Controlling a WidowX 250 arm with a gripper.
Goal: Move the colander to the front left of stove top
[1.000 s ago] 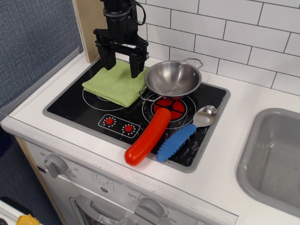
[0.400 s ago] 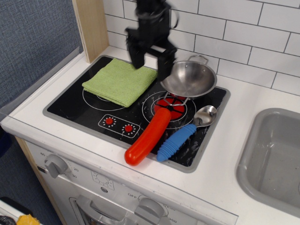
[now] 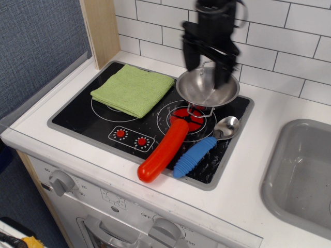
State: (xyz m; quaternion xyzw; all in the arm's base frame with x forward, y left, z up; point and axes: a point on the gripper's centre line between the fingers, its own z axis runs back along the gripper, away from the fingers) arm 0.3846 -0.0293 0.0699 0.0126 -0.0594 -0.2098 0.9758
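- Since a second ago the pincer (image 3: 208, 64) has swung from above the green cloth (image 3: 133, 89) across to the far right part of the stove top (image 3: 77, 116), and the colander (image 3: 207, 87) has shifted right with it and turned.
- Now the pincer hangs over the colander with its two fingers spread apart, one toward the left rim, the other dipping over the bowl toward its right side. I cannot tell whether either finger touches the metal; nothing looks clamped.
- Directly below the pincer the colander sits level, its wire handle showing above the red burner (image 3: 187, 118). Judging by its turn, it was nudged, not lifted.
- The open stance suits a grasp on the rim or a wire handle, which is probably the step in hand.
- Below and left of the pincer a red sausage (image 3: 163, 150) lies across the near burner, and beside it a spoon (image 3: 204, 146) with a blue handle, its bowl close under the colander.
- Far left of the pincer the cloth covers the back left burner. The front left corner by the two red dial marks (image 3: 131, 137) is bare black glass.
- Carrying the colander there means passing over the sausage, so some height seems needed. All of it rests on the black stove top.
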